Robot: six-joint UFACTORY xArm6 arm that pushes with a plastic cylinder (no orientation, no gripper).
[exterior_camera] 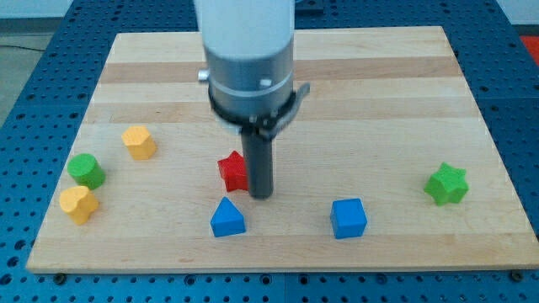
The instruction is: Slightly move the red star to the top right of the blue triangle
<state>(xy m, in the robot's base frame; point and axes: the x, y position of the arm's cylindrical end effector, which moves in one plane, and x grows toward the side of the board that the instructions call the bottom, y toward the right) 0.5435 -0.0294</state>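
Observation:
The red star lies on the wooden board, left of centre and partly hidden by my rod. The blue triangle sits just below it, near the view's bottom edge of the board. My tip rests on the board right against the red star's right side, and up and to the right of the blue triangle.
A blue cube sits right of the triangle. A green star is at the far right. At the left are a yellow block, a green block and another yellow block.

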